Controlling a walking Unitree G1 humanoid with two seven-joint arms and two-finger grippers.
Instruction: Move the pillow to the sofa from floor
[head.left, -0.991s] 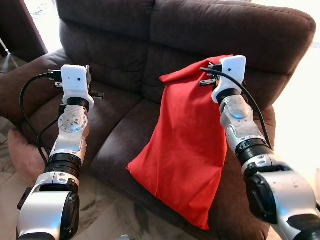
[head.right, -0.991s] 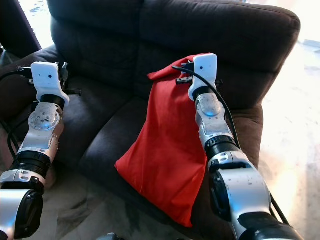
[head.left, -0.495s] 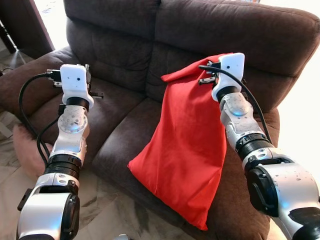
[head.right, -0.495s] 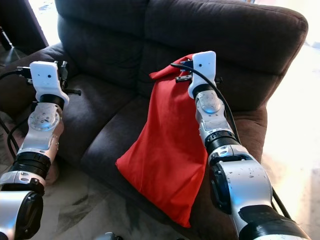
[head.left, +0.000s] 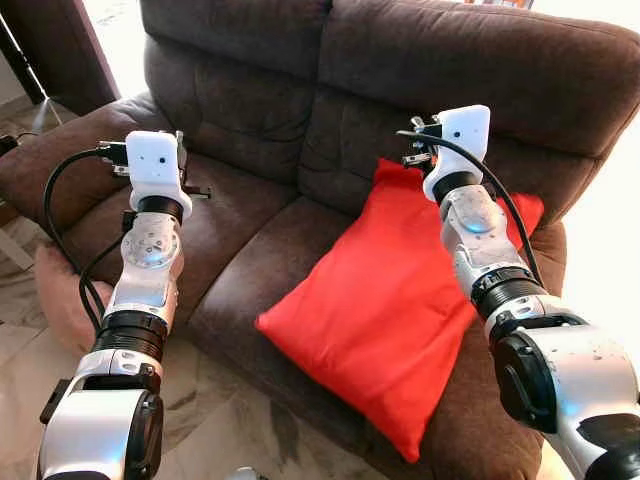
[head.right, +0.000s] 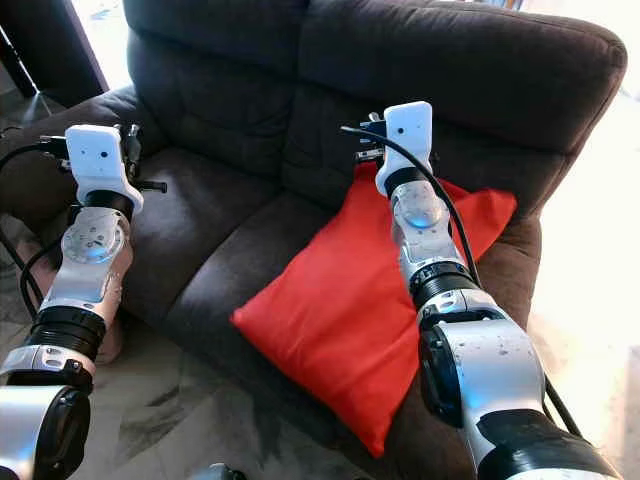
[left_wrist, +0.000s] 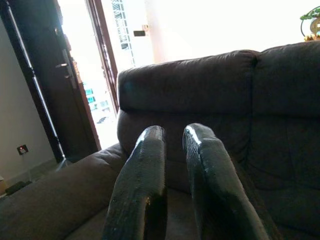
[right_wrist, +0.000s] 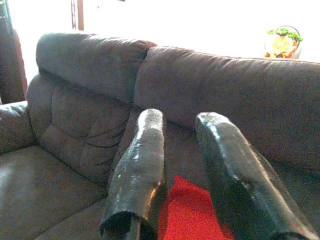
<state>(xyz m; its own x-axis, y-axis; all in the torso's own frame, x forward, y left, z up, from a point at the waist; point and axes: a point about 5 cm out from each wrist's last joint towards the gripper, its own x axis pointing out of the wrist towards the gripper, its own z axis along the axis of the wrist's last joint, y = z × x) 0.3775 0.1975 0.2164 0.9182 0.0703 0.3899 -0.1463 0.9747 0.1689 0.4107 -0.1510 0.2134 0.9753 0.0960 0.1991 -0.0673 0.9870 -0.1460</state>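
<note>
We see the red pillow (head.left: 390, 310) lying on the right seat of the brown sofa (head.left: 250, 110), set cornerwise like a diamond: one corner points far toward the backrest, the opposite one hangs near us over the seat's front edge, and its long axis runs from near-left to far-right, up against the right armrest. Our right arm reaches forward over the pillow, wrist raised, with the right gripper (right_wrist: 182, 125) above the pillow's far corner, pointing at the backrest; its fingers (right_wrist: 142, 160) stand apart and hold nothing. Our left arm is raised over the left seat, and the left gripper (left_wrist: 172, 137) points at the backrest with only a narrow gap between its fingers, empty.
</note>
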